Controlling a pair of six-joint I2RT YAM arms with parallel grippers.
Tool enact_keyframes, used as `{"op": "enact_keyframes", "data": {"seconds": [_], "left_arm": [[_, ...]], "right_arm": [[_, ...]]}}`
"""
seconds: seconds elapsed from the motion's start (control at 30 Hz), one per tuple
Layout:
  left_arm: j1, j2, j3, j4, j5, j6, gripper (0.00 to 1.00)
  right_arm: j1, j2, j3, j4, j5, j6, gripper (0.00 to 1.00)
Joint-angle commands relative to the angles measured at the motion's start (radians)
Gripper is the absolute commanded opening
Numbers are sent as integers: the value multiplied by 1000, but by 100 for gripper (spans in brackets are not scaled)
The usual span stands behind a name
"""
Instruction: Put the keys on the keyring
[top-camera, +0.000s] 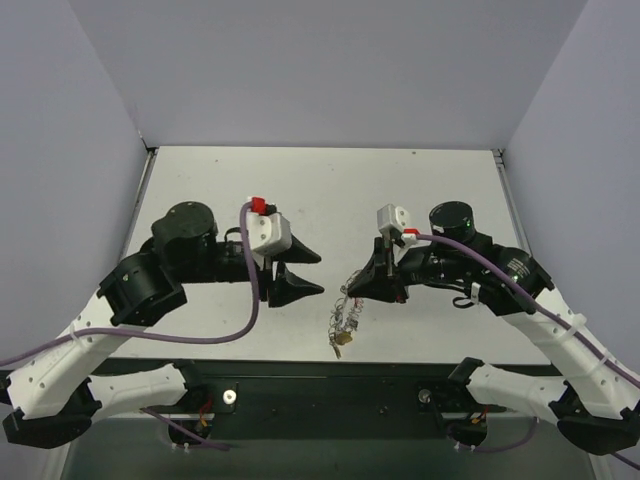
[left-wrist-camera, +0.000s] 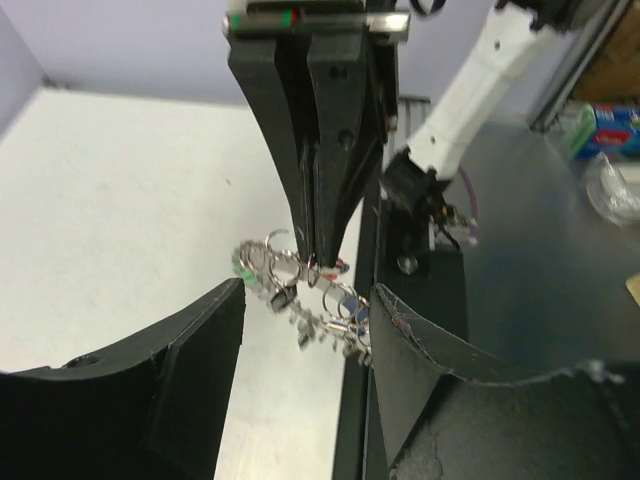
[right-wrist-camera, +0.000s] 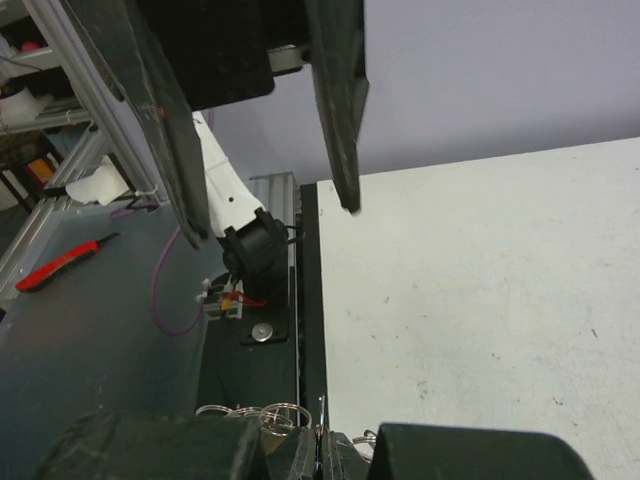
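Overhead, the right gripper (top-camera: 352, 290) sits just right of centre frame, its fingers pinched shut on the upper end of the keyring (top-camera: 346, 308). The ring's tangle of wire and keys (top-camera: 340, 325) trails toward the lower middle of the table (top-camera: 330, 190), with the gold-yellow tag (top-camera: 342, 339) lowest. The left gripper (top-camera: 318, 273) faces it from just left of centre, fingers spread and holding nothing, near the bundle but apart from it. The bundle is a loose cluster, so a left-hand pinch could catch ring wire along with a key, or drag the whole lot.

From the left wrist, its own fingers (left-wrist-camera: 150, 390) fill the lower corners, wide apart. The right gripper (left-wrist-camera: 315, 255) comes down from top centre, clamped on a thin loop of the keyring (left-wrist-camera: 280, 262). Small rings and coloured keys (left-wrist-camera: 340, 305) bunch just below it at centre. I cannot tell which keys are already threaded. The hold looks like a tip pinch on thin wire, so a sideways tug could twist it or pull it free.

From the right wrist, the right gripper (right-wrist-camera: 320, 455) is closed at the bottom edge, with silvery loops of the keyring (right-wrist-camera: 262, 411) just left of it. The keys are hidden. The left gripper (right-wrist-camera: 278, 222) hangs open in the upper left. With the work out of this camera's sight, a misjudged approach could knock finger against finger.
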Motion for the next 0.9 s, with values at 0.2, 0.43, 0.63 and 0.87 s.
{"op": "enact_keyframes", "data": {"seconds": [0.2,0.43,0.63,0.87], "left_arm": [[-4,136,92,-317,153,108,60],[-10,187,109,-365,183,137,53],[-10,202,92,-340,165,134,45],[-11,228,85,-315,151,131,41]], "right_arm": [[103,115,112,-135,17,-111,0],[119,147,115,-130,-1,-124,0],[123,132,104,-106,-20,-116,0],[123,115,81,-75,-21,-107,0]]}}
